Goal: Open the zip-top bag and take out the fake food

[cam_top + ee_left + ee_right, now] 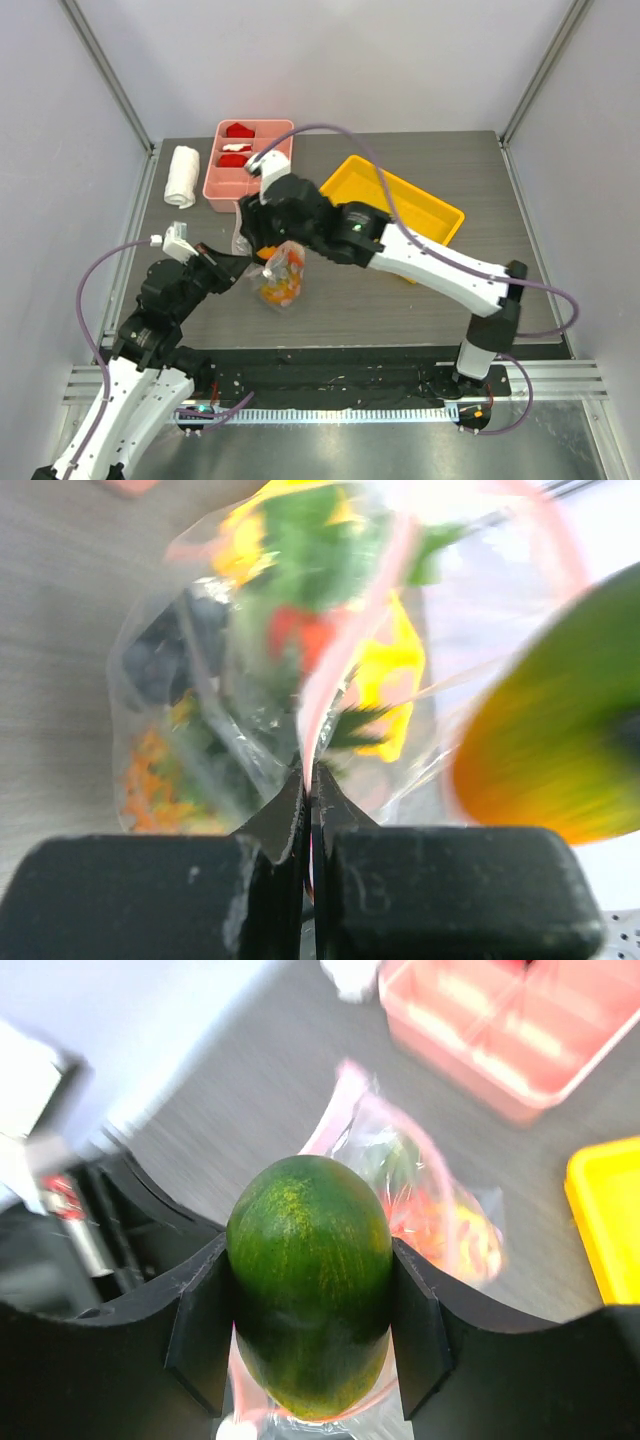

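Note:
The clear zip-top bag (281,275) lies mid-table, its pale pink zip strip open. My left gripper (310,780) is shut on the pink strip at the bag's mouth. Inside the bag (200,710) I see dark purple grapes (165,650), an orange carrot (150,780) and a yellow pineapple (385,670) with green leaves. My right gripper (308,1325) is shut on the green-orange mango (308,1280), held just above the bag's mouth (430,1200). The mango also shows at the right of the left wrist view (560,720). From above, the right gripper (262,235) hides most of the mango.
A pink divided tray (211,190) with red-and-white pieces stands at the back left. A rolled white towel (182,176) lies left of it. A yellow bin (425,210) stands at the back right, behind the right arm.

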{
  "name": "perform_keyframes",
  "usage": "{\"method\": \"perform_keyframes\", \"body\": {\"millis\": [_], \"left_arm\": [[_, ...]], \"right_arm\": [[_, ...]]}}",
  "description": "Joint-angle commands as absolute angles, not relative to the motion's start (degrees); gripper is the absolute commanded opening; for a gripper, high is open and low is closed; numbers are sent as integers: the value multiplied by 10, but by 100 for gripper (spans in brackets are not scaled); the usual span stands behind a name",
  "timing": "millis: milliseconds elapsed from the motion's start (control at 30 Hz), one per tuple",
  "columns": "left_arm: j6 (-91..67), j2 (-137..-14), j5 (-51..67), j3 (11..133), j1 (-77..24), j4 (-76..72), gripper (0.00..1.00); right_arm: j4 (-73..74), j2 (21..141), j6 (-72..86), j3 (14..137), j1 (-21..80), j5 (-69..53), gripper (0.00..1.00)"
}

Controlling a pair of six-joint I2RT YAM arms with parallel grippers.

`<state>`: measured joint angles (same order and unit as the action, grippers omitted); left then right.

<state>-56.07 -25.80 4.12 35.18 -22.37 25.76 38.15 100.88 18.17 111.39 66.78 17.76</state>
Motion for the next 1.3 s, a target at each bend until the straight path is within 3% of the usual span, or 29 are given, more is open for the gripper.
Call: {"method": "perform_keyframes", "body": {"millis": [0,133,367,533,733,867,1033,1100,1133,1167,1233,1267], "left_arm": [[-528,-256,12,410,-224,270,0],[-522,-254,4,430,-225,277,0],[-510,-289,27,449,-224,258,0],[-481,-286,-11,468,-225,287,0],[-452,-310,-4,529,-224,306,0],[-442,-342,16,559,-225,285,0],[-443,-418,80,554,-224,233,0],[-448,-443,100,533,-225,210,0],[-452,-453,105,528,-225,191,0],[-453,-460,114,526,-225,186,0],[-454,-484,146,526,-225,175,0],[-456,-488,155,525,-225,169,0]], "right_arm": [[246,869,238,1091,580,148,20],[175,824,326,994,488,8,18],[46,846,395,871,489,-176,18],[117,831,356,833,477,-106,22],[242,830,259,820,350,84,22],[271,889,231,787,272,101,24],[258,943,223,746,225,86,40],[248,952,218,734,220,91,52],[248,954,214,733,214,92,63],[249,954,212,732,211,99,81],[263,945,201,737,211,120,98],[272,940,198,750,210,141,100]]}}
